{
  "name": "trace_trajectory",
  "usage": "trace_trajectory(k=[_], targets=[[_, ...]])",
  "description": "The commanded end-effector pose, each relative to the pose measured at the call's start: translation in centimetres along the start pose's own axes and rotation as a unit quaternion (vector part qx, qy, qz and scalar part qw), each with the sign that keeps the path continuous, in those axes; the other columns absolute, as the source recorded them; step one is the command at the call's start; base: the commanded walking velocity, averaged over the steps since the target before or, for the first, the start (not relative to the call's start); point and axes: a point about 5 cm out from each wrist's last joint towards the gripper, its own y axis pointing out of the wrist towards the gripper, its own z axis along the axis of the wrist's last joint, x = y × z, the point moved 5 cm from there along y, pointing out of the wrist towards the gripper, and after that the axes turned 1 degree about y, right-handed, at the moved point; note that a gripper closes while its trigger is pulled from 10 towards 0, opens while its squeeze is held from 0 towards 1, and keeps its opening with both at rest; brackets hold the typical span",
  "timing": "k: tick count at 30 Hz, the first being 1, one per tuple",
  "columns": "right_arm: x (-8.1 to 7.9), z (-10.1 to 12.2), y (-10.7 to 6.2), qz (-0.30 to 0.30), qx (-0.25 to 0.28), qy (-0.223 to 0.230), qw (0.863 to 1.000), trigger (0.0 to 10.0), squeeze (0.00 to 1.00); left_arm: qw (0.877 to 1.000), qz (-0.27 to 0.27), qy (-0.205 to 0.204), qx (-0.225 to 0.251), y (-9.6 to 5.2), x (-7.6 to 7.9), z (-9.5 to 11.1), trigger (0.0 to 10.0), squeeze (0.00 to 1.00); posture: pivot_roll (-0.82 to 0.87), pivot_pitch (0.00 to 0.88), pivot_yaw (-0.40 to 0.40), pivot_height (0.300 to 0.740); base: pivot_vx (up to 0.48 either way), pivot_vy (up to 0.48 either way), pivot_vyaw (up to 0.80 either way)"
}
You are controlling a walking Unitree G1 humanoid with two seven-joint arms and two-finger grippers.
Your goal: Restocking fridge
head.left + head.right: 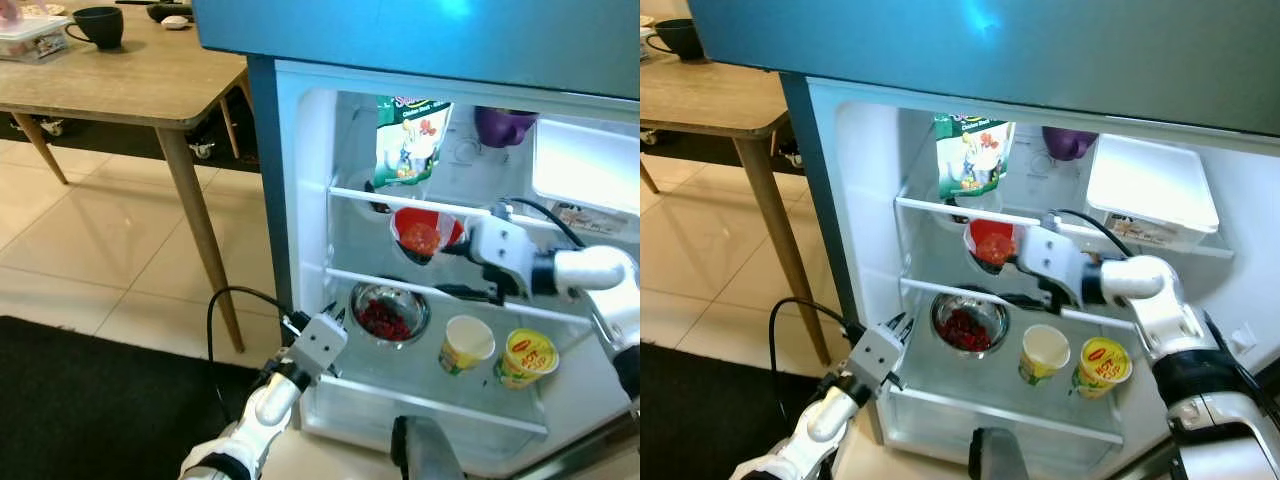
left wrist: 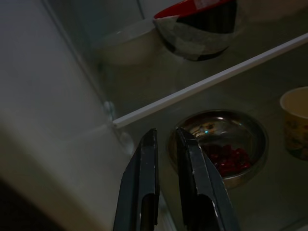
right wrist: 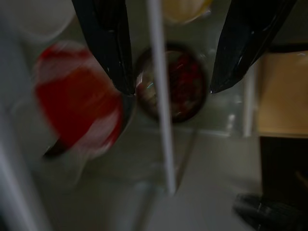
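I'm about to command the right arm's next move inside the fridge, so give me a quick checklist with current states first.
1. Fridge door open, shelves reachable: ok.
2. Red bowl resting on the middle shelf: ok, though whether it sits flat I cannot tell.
3. Right gripper open and free of the red bowl: fingers are spread in the right wrist view, ok; whether one tip touches the bowl, cannot tell.
4. Metal bowl of red berries and the two cups on the shelf below standing upright: ok.
5. Left gripper out of the way at the fridge's left edge, fingers nearly together, holding nothing: ok.
6. Cable on the right arm clear of the shelf edge: cannot tell.
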Motion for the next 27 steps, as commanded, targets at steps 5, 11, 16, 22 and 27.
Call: trace_trajectory(k=[5, 11, 16, 22, 27], targets=[[-5.5, -4.1, 1.7, 0.047, -0.021, 0.138, 0.989, 10.0, 0.00, 0.998, -0.018, -0.044, -0.031, -0.7, 1.7, -1.3, 10.0, 0.00, -0.10, 0.001, -0.065, 0.547, 0.000, 0.000, 0.00], [-8.7, -7.1, 4.1, 0.019, -0.023, 0.275, 0.961, 10.0, 0.00, 0.994, -0.038, -0.061, -0.077, -2.2, 3.0, -3.2, 10.0, 0.00, -0.10, 0.003, -0.060, 0.547, 0.000, 0.000, 0.00], [-11.1, -8.4, 4.9, 0.002, 0.006, 0.390, 0.921, 10.0, 0.00, 0.992, -0.051, -0.068, -0.092, -3.1, 3.7, -4.0, 10.0, 0.00, -0.09, 0.004, -0.057, 0.557, 0.000, 0.000, 0.00], [-13.2, -10.3, 4.9, -0.021, -0.022, 0.438, 0.899, 10.0, 0.00, 0.991, -0.057, -0.073, -0.097, -3.5, 3.9, -4.2, 10.0, 0.00, -0.09, 0.003, -0.057, 0.567, 0.000, 0.000, 0.00], [-15.8, -13.3, 4.4, -0.095, -0.071, 0.512, 0.851, 10.0, 0.00, 0.978, -0.083, -0.085, -0.170, -5.7, 5.1, -6.8, 10.0, 0.00, -0.09, 0.000, -0.049, 0.582, 0.000, 0.000, 0.00]])
